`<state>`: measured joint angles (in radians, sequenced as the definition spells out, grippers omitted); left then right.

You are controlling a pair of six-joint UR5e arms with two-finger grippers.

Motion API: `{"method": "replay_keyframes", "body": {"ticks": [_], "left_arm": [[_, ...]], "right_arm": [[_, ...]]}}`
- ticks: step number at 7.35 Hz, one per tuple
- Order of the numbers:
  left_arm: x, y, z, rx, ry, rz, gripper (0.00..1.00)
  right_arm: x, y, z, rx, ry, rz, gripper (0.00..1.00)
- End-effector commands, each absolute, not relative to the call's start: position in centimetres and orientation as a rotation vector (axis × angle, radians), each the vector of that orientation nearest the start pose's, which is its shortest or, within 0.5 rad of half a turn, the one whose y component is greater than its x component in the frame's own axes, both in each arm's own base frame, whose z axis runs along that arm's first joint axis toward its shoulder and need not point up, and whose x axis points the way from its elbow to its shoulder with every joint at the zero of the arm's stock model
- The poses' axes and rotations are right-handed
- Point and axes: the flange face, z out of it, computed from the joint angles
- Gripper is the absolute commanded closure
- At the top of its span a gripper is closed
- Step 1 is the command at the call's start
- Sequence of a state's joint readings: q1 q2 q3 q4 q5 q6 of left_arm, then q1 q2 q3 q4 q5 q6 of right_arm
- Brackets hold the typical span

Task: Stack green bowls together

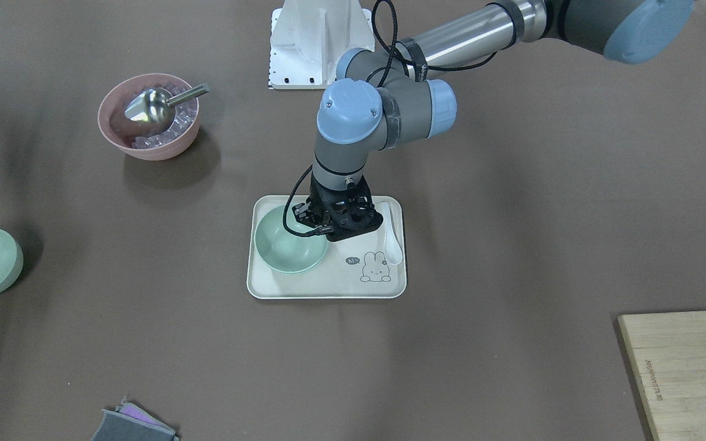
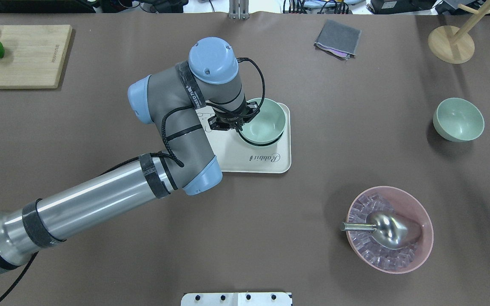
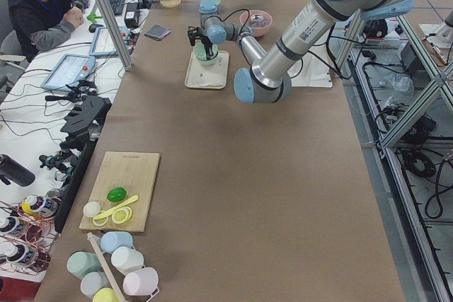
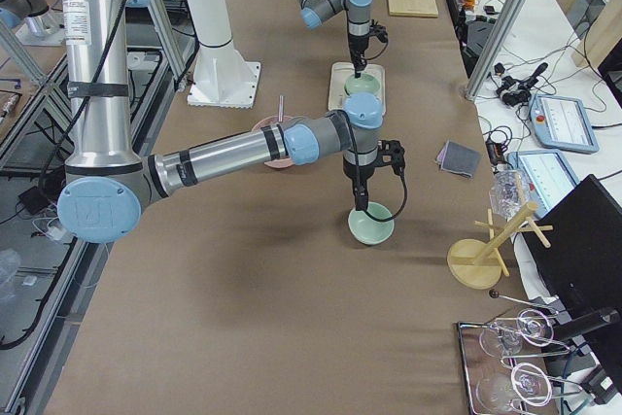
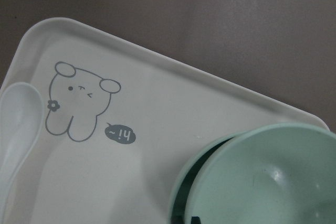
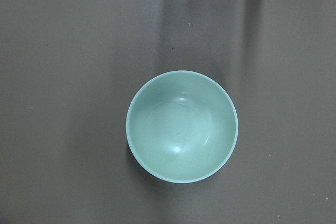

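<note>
My left gripper (image 1: pixel 327 228) is down at the tray-side rim of a pale green bowl (image 1: pixel 282 248) on the cream rabbit tray (image 1: pixel 328 285), and its jaws look shut on that rim. In the left wrist view this bowl (image 5: pixel 268 182) sits in a second green bowl, whose rim (image 5: pixel 177 199) shows just below it. A third green bowl (image 2: pixel 458 119) stands alone on the table, far to my right. My right gripper (image 4: pixel 362 206) hangs above it. The right wrist view looks straight down into this bowl (image 6: pixel 181 127) and shows no fingers, so I cannot tell whether that gripper is open or shut.
A white spoon (image 1: pixel 393 236) lies on the tray beside the left gripper. A pink bowl (image 2: pixel 389 229) with ice cubes and a metal scoop stands on the near side, to the right. There is a cutting board (image 2: pixel 19 55) with fruit at the far left, a grey cloth (image 2: pixel 337 39) and a wooden stand (image 2: pixel 451 44) at the far side of the table.
</note>
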<state>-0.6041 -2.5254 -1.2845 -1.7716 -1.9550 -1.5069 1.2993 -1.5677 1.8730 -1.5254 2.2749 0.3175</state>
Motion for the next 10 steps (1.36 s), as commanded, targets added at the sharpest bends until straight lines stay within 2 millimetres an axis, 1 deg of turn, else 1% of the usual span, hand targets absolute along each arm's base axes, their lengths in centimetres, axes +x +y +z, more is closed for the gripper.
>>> {"method": "replay_keyframes", "body": {"ticks": [1, 4, 5, 10], "left_arm": [[59.93, -52.31, 15.15, -0.064, 0.928, -0.327, 1.0], [59.99, -52.21, 14.93, -0.057, 0.943, -0.322, 1.0], [59.99, -52.21, 15.37, -0.059, 0.94, -0.324, 1.0], [60.09, -52.28, 15.52, -0.055, 0.95, -0.321, 1.0]], "right_arm": [[-6.65, -49.54, 50.66, 0.12, -0.764, -0.08, 0.0], [-6.65, -49.55, 50.74, 0.118, -0.764, -0.079, 0.0], [-6.64, -49.56, 50.74, 0.119, -0.762, -0.079, 0.0], [-6.64, -49.56, 50.74, 0.119, -0.762, -0.079, 0.0]]}}
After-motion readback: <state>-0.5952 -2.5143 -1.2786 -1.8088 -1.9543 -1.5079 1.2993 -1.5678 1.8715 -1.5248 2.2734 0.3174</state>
